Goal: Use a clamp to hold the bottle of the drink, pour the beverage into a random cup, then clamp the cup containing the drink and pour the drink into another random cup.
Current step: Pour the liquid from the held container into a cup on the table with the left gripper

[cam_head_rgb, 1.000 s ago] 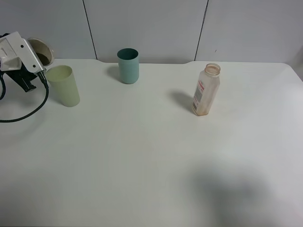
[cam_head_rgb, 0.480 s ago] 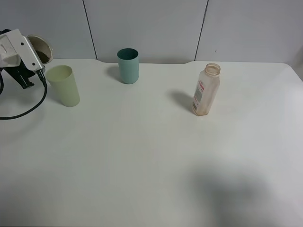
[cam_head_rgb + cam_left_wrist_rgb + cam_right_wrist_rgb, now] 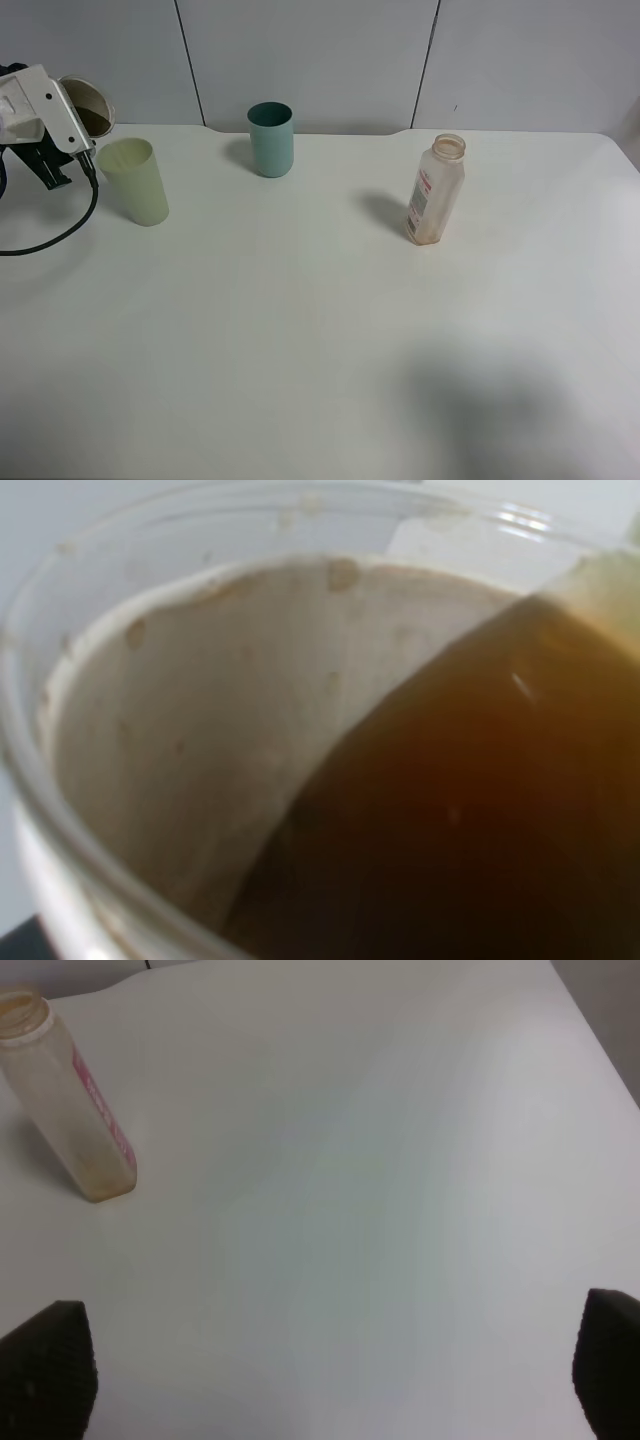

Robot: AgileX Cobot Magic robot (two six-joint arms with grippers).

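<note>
The cup [image 3: 88, 103] with the drink is hanging tipped at the upper left of the overhead view. Its mouth is leaning toward the pale green tumbler [image 3: 134, 181], which is standing on the bench [image 3: 320, 340] just below and to the right of it in the frame. The left hand [image 3: 68, 122] is gripping this cup, closed firmly on it, though its fingers are mostly hiding behind the white housing. In the left wrist view the brown drink [image 3: 450, 810] is pooling against the lowered side of the cup and seems to be nearing the rim. The main risk, as I am judging it, is the stream missing: the lip appears to be sitting off to one side of the tumbler's mouth, not squarely over it, so a quick tilt would be sending tea onto the bench or down the tumbler's outside. A low lip could also be knocking the light tumbler over. The right hand [image 3: 325, 1365] is waiting wide open and empty near the bottle [image 3: 436, 190], which is standing upright at centre right, well apart from the teal tumbler [image 3: 271, 139].
</note>
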